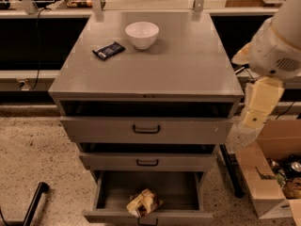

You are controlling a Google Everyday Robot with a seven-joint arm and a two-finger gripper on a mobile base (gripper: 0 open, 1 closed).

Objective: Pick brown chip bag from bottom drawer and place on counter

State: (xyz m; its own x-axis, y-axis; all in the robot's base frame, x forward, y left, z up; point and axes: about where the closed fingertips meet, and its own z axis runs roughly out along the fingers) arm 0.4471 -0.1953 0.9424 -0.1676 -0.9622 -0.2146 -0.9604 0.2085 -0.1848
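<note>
The brown chip bag (143,202) lies crumpled in the open bottom drawer (108,192), near its front and middle; mostly its tan-yellow side shows. The drawer is pulled out, and its front edge is cut off by the bottom of the view. The grey counter (178,65) tops the cabinet. My gripper (255,117) hangs from the white arm (277,46) at the right of the cabinet, beside the top drawer's level, well above and to the right of the bag. It holds nothing that I can see.
A white bowl (142,34) and a small dark blue wrapped bar (108,50) sit on the counter's back half. The top drawer (146,128) and middle drawer (147,162) are slightly ajar. An open cardboard box (268,182) with clutter stands on the floor at the right.
</note>
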